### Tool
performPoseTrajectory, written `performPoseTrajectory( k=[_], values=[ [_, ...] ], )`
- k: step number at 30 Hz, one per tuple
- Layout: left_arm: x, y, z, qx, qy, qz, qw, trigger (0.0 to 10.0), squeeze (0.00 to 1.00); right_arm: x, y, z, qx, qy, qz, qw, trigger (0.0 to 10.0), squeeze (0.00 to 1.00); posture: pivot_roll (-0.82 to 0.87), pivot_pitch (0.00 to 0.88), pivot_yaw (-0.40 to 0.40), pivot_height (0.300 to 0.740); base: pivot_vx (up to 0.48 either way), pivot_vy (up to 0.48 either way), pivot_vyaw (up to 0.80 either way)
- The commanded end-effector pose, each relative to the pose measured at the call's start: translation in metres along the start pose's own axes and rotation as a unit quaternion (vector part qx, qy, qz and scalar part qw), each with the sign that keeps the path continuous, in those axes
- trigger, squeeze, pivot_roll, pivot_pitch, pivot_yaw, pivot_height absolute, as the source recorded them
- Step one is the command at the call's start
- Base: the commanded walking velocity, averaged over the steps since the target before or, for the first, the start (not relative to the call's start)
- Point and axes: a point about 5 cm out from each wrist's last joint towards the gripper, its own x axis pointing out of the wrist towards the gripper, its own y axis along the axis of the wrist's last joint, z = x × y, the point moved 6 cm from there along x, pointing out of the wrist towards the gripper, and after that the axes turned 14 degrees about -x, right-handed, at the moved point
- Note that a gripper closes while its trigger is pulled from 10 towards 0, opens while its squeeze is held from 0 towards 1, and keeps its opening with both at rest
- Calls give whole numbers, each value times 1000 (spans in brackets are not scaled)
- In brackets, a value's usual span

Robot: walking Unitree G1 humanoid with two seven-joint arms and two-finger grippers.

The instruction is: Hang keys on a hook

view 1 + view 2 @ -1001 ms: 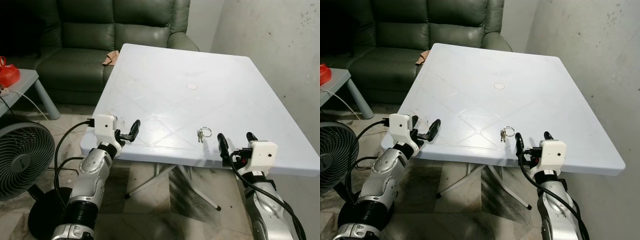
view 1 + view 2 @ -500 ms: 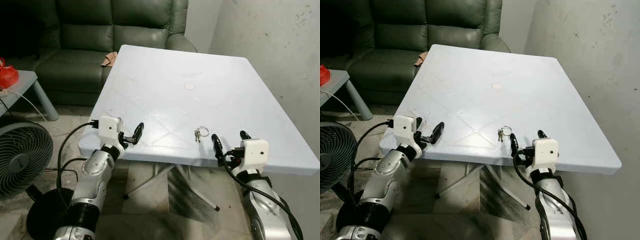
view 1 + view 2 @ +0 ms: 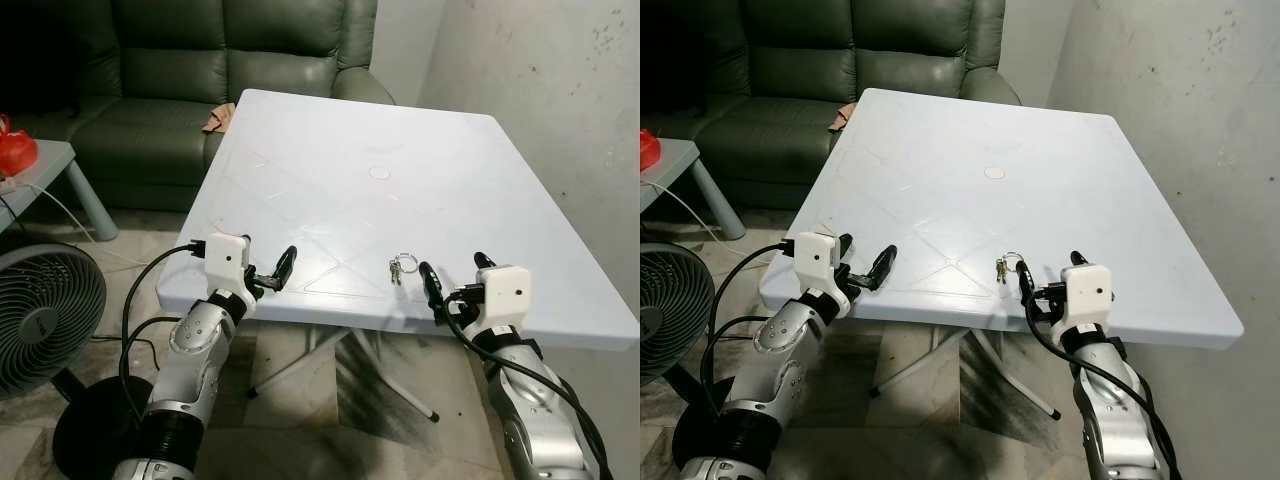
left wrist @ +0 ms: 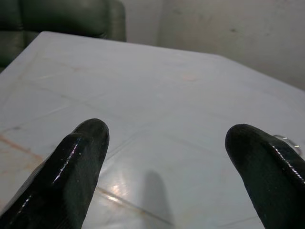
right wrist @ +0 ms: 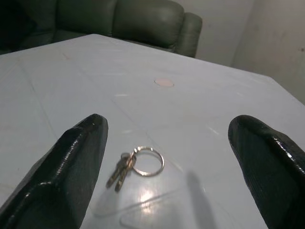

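A small bunch of keys (image 3: 400, 265) on a metal ring lies flat on the white plastic table (image 3: 380, 110), near its front edge. My right gripper (image 3: 452, 272) is open, hovering at the table's edge just right of the keys and slightly nearer to me than they are. In the right wrist view the keys (image 5: 136, 164) lie on the table between and ahead of the spread fingers (image 5: 76, 162), untouched. My left gripper (image 3: 270, 275) is open over the front left corner of the table, holding nothing. The key ring (image 4: 286, 140) peeks past one finger in the left wrist view.
A dark green sofa (image 3: 200, 70) stands behind the table, with a crumpled cloth (image 3: 218, 118) on its seat. A floor fan (image 3: 40, 310) and a grey side table (image 3: 50, 165) with a red object (image 3: 15, 150) are at my left. A bare wall (image 3: 560, 100) runs along the right.
Both grippers have moved slightly along the table's front edge, and the right one is now closer to the keys. The keys lie where they were.
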Motion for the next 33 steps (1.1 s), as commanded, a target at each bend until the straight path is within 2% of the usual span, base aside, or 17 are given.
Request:
performPoseTrajectory(
  k=[1,2,9,16,22,25,33],
  values=[
    [1,-2,13,-1,-22,-7,1000,10000,0,4,-1,-1,-9,14,-8,1000,10000,0,-57,48,-83,740,0,0,0],
    [1,-3,19,-6,-33,-8,999,10000,0,8,-1,-1,-5,20,-10,1000,10000,0,-53,56,-87,740,0,0,0],
    [-5,-4,38,-15,-58,-8,998,10000,0,25,7,-2,-12,48,-4,999,10000,0,-40,108,-108,740,0,0,0],
    [-20,-9,43,-23,-56,-18,998,10000,0,38,10,-10,-3,79,-11,997,10000,0,-22,159,-127,740,0,0,0],
    [-30,-8,46,-26,-53,-21,998,10000,0,54,12,-25,9,112,-18,994,10000,0,-1,189,-140,740,0,0,0],
    [-34,-5,47,-23,-52,-20,998,10000,0,61,13,-34,29,130,-23,991,10000,0,11,203,-143,740,0,0,0],
    [-39,-2,50,-18,-53,-21,998,10000,0,70,7,-47,73,138,-51,986,10000,0,20,214,-145,740,0,0,0]
  ],
)
